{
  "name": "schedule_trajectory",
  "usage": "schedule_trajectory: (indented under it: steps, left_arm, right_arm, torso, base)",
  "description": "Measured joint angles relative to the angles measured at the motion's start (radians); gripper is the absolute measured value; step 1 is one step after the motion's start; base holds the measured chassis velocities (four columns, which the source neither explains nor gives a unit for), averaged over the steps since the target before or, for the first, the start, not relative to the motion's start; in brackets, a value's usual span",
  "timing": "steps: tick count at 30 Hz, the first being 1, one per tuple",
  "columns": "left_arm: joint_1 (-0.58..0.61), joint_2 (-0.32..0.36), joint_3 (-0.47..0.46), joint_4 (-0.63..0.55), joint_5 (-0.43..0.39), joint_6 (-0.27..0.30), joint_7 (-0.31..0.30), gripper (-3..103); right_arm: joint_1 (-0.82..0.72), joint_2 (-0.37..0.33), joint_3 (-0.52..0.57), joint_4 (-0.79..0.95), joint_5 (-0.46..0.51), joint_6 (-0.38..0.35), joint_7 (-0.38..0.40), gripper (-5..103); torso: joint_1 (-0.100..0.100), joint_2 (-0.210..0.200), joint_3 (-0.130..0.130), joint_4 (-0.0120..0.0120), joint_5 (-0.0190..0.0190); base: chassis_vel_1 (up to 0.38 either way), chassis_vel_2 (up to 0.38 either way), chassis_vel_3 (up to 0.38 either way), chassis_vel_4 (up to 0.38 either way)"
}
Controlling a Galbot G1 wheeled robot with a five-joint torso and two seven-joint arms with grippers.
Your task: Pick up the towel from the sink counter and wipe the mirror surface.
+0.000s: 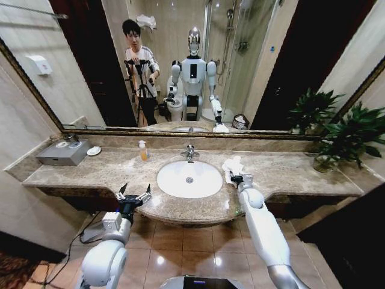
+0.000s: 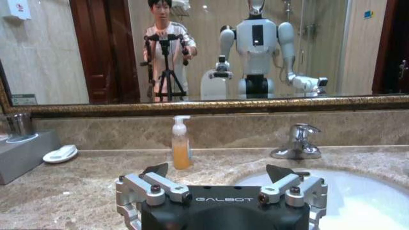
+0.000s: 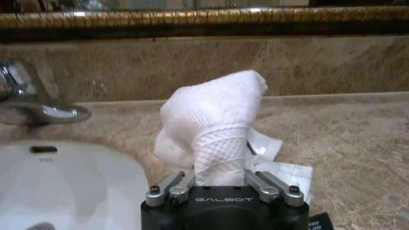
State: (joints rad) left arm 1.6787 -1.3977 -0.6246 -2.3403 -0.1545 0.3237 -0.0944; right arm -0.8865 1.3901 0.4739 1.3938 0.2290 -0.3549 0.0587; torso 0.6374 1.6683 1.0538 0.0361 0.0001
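Right gripper (image 3: pixel 219 184) closing on the towel (image 3: pixel 211 120), low on a bunched fold, the rest standing up in a soft peak above the jaws. Towel on the counter (image 1: pixel 283 171), just right of the basin (image 1: pixel 189 179), below the mirror (image 1: pixel 252 60). Likely light, limp, rough enough not to slip; best held by a thick gathered fold so a loose pad is left for wiping. Left gripper (image 2: pixel 221 179) spread wide, holding nothing, near the counter's front edge, left of the basin.
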Motion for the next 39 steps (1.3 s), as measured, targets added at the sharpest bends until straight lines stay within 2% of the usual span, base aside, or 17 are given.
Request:
schedule_trajectory:
  steps: [1, 4, 10, 14, 20, 23, 30, 39]
  left_arm:
    - [0.0, 0.0, 0.0, 0.0, 0.0, 0.0, 0.0, 100]
    - [0.0, 0.0, 0.0, 0.0, 0.0, 0.0, 0.0, 100]
    - [0.0, 0.0, 0.0, 0.0, 0.0, 0.0, 0.0, 100]
    - [0.0, 0.0, 0.0, 0.0, 0.0, 0.0, 0.0, 100]
    - [0.0, 0.0, 0.0, 0.0, 0.0, 0.0, 0.0, 100]
    - [0.0, 0.0, 0.0, 0.0, 0.0, 0.0, 0.0, 100]
    - [0.0, 0.0, 0.0, 0.0, 0.0, 0.0, 0.0, 100]
    - [0.0, 0.0, 0.0, 0.0, 0.0, 0.0, 0.0, 100]
  right_arm:
    - [0.0, 0.0, 0.0, 0.0, 0.0, 0.0, 0.0, 24]
    - [-0.043, -0.007, 0.004, 0.081, 0.043, 0.033, 0.01, 10]
    - [-0.13, -0.018, 0.027, 0.269, 0.09, 0.066, 0.002, 10]
    - [-0.22, -0.004, 0.049, 0.469, 0.112, 0.071, -0.002, 10]
    - [-0.339, 0.036, 0.067, 0.635, 0.106, 0.071, -0.015, 10]
    - [-0.434, 0.067, 0.083, 0.713, 0.069, 0.09, -0.045, 10]
    - [-0.523, 0.095, 0.105, 0.789, 0.025, 0.131, -0.095, 10]
    - [-0.531, 0.107, 0.097, 0.794, 0.005, 0.142, -0.106, 10]
  torso:
    - [0.0, 0.0, 0.0, 0.0, 0.0]
    - [0.0, 0.0, 0.0, 0.0, 0.0001]
    - [0.0, 0.0, 0.0, -0.0004, -0.0003]
    - [0.0, 0.0, 0.0, -0.0002, -0.0003]
    - [0.0, 0.0, 0.0, -0.0002, -0.0002]
    - [0.0, 0.0, 0.0, -0.0002, -0.0003]
    - [0.0, 0.0, 0.0, -0.0003, -0.0003]
    - [0.0, 0.0, 0.0, -0.0002, -0.0003]
  base:
    - [0.0, 0.0, 0.0, 0.0]
    - [0.0, 0.0, 0.0, 0.0]
    - [0.0, 0.0, 0.0, 0.0]
    - [0.0, 0.0, 0.0, 0.0]
    - [0.0, 0.0, 0.0, 0.0]
    - [0.0, 0.0, 0.0, 0.0]
    - [0.0, 0.0, 0.0, 0.0]
    - [0.0, 0.0, 0.0, 0.0]
